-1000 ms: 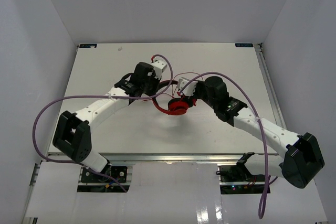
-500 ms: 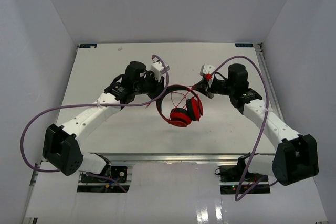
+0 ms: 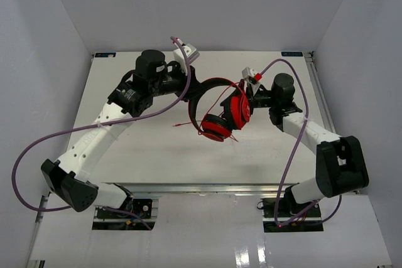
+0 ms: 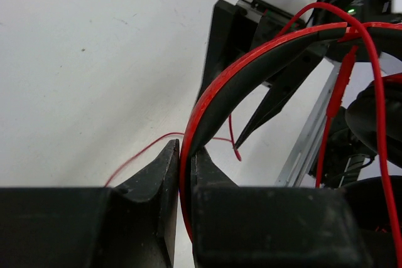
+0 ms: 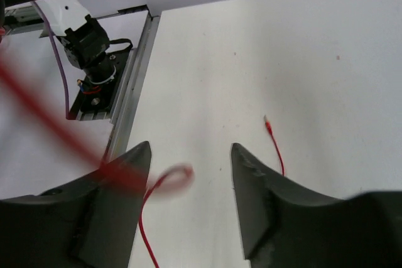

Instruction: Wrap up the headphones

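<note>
The red headphones (image 3: 220, 120) hang above the table, with the two black-padded ear cups low and the headband (image 3: 210, 83) arching up and left. My left gripper (image 3: 190, 89) is shut on the headband (image 4: 251, 67), which runs up from between its jaws (image 4: 185, 155). My right gripper (image 3: 246, 97) sits just right of the ear cups and is open (image 5: 188, 155). The thin red cable (image 5: 147, 218) loops blurred across the gap by its left finger, unclamped. The cable's plug end (image 5: 267, 122) lies on the table. More cable trails left (image 3: 182, 123).
Thick purple robot cables (image 3: 38, 142) loop off both arms. An aluminium rail (image 5: 135, 92) runs along the table's near edge, beside an arm base (image 5: 94, 48). White walls close in the table (image 3: 125, 149) on three sides.
My left arm has lifted the headphones up and back by the headband. My right gripper has opened and let the cable go, and now stands close by the ear cups.
</note>
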